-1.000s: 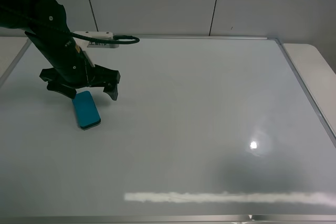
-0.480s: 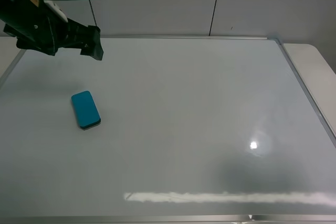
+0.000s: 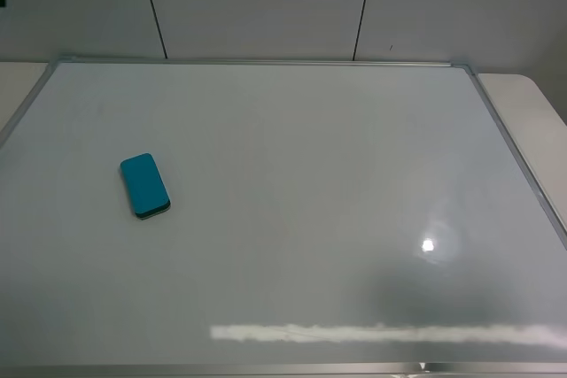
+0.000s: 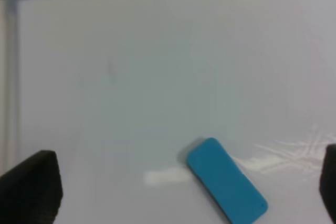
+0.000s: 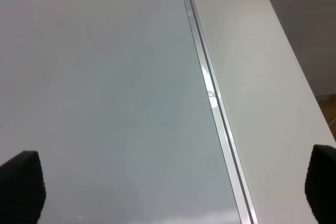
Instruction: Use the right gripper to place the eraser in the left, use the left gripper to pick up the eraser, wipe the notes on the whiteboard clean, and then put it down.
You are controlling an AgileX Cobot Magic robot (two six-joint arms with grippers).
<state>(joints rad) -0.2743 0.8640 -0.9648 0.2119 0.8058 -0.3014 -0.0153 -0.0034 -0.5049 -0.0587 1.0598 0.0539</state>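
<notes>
The teal eraser point(image 3: 144, 185) lies flat on the left part of the whiteboard point(image 3: 292, 174), apart from both grippers. Only a dark sliver of my left gripper shows in the exterior view, at the upper left edge. In the left wrist view the eraser point(image 4: 226, 181) lies on the whiteboard point(image 4: 173, 66) well below my left gripper point(image 4: 183, 184), whose black fingertips point(image 4: 32, 187) stand wide apart, open and empty. My right gripper point(image 5: 171, 184) is open too, its fingertips point(image 5: 20, 186) at the picture's lower corners, hanging over the whiteboard point(image 5: 94, 77) near its silver frame point(image 5: 210, 93). No notes are in view on the board.
The board's silver frame point(image 3: 266, 62) runs along the far edge, and the pale table point(image 3: 532, 104) shows past the right edge. A grey panelled wall point(image 3: 266, 6) stands behind. Light glare point(image 3: 428, 244) marks the near right of the board.
My left arm has lifted off the eraser, drawn back up and to the left, and almost left the exterior view. The eraser has stayed where it lay.
</notes>
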